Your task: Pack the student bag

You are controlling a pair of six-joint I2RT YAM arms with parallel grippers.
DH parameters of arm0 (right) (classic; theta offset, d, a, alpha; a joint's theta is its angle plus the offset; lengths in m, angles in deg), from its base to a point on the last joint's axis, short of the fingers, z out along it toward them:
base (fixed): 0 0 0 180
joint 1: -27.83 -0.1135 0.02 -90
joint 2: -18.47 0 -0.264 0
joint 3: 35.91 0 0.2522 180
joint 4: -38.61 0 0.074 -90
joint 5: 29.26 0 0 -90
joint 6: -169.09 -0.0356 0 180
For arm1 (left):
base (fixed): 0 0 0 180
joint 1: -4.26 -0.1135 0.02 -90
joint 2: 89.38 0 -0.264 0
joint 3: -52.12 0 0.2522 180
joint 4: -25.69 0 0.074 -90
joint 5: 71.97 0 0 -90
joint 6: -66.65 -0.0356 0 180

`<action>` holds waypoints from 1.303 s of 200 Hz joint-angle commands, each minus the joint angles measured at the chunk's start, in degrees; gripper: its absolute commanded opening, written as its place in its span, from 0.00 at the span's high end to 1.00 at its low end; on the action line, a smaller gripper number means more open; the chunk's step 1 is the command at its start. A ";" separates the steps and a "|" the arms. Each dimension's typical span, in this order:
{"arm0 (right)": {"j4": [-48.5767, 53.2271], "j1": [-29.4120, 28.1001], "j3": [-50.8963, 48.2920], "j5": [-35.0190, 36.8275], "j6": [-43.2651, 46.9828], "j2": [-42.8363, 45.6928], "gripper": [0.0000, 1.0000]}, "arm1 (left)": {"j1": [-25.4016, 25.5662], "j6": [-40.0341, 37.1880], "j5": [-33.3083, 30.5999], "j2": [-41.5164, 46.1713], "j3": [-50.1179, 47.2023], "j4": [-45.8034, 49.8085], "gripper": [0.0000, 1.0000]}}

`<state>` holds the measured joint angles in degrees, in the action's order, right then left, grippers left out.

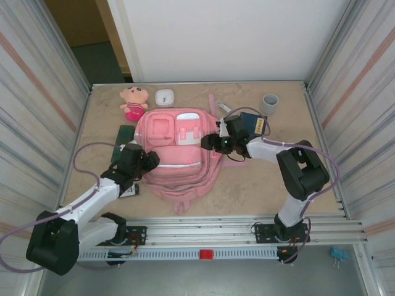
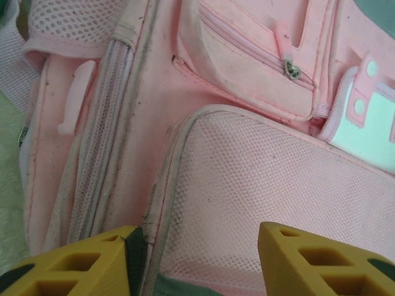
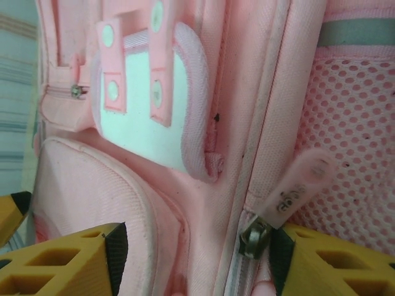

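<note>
Left arm (image 1: pixel 86 203) angled inward, left end effector (image 1: pixel 153 160) parted (yellow pads (image 2: pixel 74 271)), right arm (image 1: pixel 290 163) elbowed, right end effector (image 1: pixel 206 143) parted

Student bag (image 2: pixel 247 179) cropped in wrist views

Top view: bright, even, diffuse light from above. White back wall (image 1: pixel 234 37) close to blown out. Soft, short shadows under the arms (image 1: pixel 290 166) on the table (image 1: pixel 247 179). Side walls (image 1: pixel 37 92) lean outward toward the frame edges, wide-lens distortion. Wrist views: flat light on the bag (image 2: pixel 259 179), mesh weave sharp. Yellow fingers (image 2: pixel 308 259) along the bottom edge slightly soft, and zipper tab (image 3: pixel 302 185) slightly blurred.
</note>
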<state>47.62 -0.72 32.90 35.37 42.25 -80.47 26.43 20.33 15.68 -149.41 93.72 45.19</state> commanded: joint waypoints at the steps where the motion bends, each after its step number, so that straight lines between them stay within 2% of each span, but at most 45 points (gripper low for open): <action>1: 4.03 2.79 2.19 -0.41 2.93 7.09 0.36 | 0.24 -2.72 2.27 1.23 4.41 0.45 0.47; 25: 11.56 9.03 3.67 1.53 4.76 8.88 0.35 | 0.97 -3.64 2.35 0.90 6.41 1.15 0.46; 41: 16.43 13.79 6.45 2.99 4.82 6.79 0.35 | 1.30 -3.78 2.43 0.41 7.12 1.10 0.46; 67: 18.04 19.41 8.99 4.74 4.58 1.91 0.35 | 1.48 -4.10 2.61 -0.23 7.76 0.96 0.45; 109: 19.65 21.71 12.95 3.54 6.18 -7.70 0.36 | 1.47 -4.48 2.46 -1.13 8.10 0.84 0.45; 128: 19.26 22.03 10.45 3.88 5.58 -9.03 0.37 | 1.47 -4.48 2.20 -1.58 8.11 0.76 0.45; 182: 17.85 21.05 -3.46 4.20 2.89 1.13 0.38 | 1.64 -4.75 2.60 -3.43 8.55 -0.02 0.45; 208: 20.74 19.53 -8.18 6.71 2.60 7.11 0.38 | 2.64 -4.48 2.61 -3.95 8.68 -0.64 0.45; 260: 26.98 13.61 -18.33 9.96 -2.75 25.58 0.38 | 5.80 -4.58 5.06 -4.56 9.99 -2.59 0.46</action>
<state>68.91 14.45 17.70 43.05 43.47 -63.05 30.71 16.73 18.57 -153.41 101.08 45.21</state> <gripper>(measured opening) 0.622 0.548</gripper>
